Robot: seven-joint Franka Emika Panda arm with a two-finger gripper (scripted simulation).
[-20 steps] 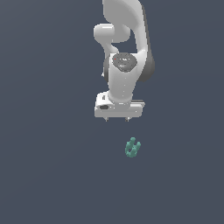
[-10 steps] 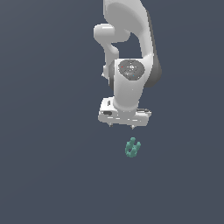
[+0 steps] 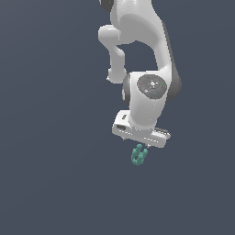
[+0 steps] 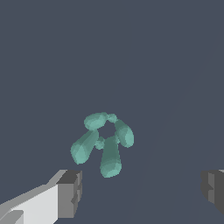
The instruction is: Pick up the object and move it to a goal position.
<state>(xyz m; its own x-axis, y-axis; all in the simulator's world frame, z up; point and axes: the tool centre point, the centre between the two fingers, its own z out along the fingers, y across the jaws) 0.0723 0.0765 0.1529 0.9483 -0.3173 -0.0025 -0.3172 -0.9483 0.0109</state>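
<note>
- The gripper point(image 3: 141, 148) hung just above the object point(image 3: 139, 155), jaws spread wide and holding nothing.
- The teal object point(image 4: 103, 142) lay on the dark floor point(image 3: 50, 174), pronged.

The white arm point(image 3: 147, 69) reached down over a plain dark grey floor point(image 3: 46, 183). Its pincer point(image 3: 140, 139) hung just above the teal object point(image 3: 139, 155), whose short prongs pointed up toward it. The fingers were spread wide and empty.
</note>
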